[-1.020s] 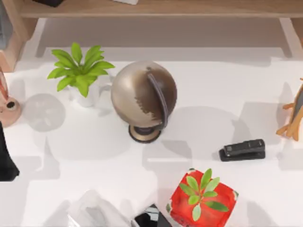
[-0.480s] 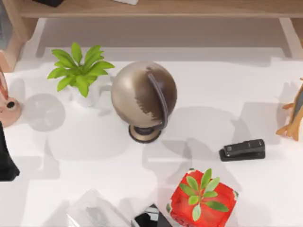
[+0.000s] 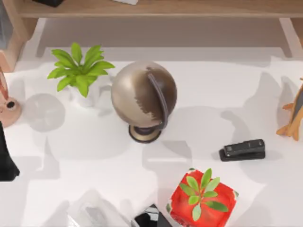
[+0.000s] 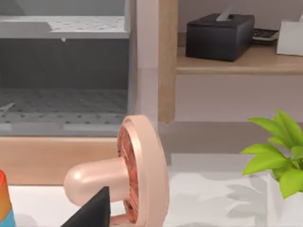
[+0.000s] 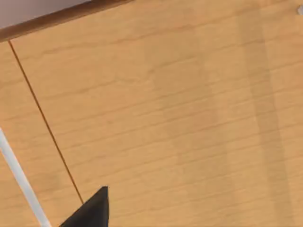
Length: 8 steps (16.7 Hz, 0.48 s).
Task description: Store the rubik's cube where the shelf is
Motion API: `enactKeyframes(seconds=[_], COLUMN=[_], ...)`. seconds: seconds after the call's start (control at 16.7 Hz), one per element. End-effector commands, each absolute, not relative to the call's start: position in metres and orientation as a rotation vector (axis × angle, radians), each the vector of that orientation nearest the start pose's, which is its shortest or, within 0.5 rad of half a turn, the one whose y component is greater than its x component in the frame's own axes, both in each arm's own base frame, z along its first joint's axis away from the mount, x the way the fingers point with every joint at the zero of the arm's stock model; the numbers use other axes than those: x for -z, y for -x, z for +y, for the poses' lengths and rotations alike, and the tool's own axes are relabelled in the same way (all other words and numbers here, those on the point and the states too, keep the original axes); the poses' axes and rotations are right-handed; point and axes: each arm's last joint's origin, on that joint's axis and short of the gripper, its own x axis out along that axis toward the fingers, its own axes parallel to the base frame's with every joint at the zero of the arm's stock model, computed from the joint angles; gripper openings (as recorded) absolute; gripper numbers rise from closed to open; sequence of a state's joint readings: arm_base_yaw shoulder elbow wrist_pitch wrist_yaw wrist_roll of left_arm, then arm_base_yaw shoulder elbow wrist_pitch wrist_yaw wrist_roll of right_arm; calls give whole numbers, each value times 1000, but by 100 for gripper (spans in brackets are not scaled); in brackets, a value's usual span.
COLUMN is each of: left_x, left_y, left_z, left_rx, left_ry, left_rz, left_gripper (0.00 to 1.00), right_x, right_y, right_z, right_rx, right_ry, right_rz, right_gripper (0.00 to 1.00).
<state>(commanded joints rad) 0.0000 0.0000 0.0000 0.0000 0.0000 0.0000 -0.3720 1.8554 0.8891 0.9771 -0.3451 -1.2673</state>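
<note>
Left gripper (image 4: pixel 94 210): you can't tell its finger state, close by the pink fan (image 4: pixel 137 175). Right gripper (image 5: pixel 92 210), same doubt, faces wood. Shelf (image 3: pixel 156 8) spans the back.

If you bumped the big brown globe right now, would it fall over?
Probably, yes. The globe is a big ball on a much smaller round base, so it looks top-heavy and apt to tip. Once down, it might roll toward the potted plant beside it. Its smooth surface also looks slippery.
</note>
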Motion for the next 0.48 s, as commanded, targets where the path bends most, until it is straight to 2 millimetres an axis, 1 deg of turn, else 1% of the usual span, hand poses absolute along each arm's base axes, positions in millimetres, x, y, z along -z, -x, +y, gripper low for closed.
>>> enactKeyframes(seconds=[0.12, 0.24, 0.36, 0.48], left_x=[-160, -160, -160, -160], left_y=[-106, -106, -106, -106], left_z=[-1, -1, -1, -1], left_rx=[0, 0, 0, 0], left_ry=[0, 0, 0, 0], left_rz=[0, 0, 0, 0], left_gripper=[100, 100, 100, 100], right_x=[-152, -123, -102, -91], right_y=[-382, -394, -400, -403], right_z=[-147, -163, -174, -179], right_rx=[3, 2, 4, 7], right_ry=[1388, 1471, 1531, 1565], right_rz=[8, 11, 10, 8], right_gripper=[100, 100, 100, 100])
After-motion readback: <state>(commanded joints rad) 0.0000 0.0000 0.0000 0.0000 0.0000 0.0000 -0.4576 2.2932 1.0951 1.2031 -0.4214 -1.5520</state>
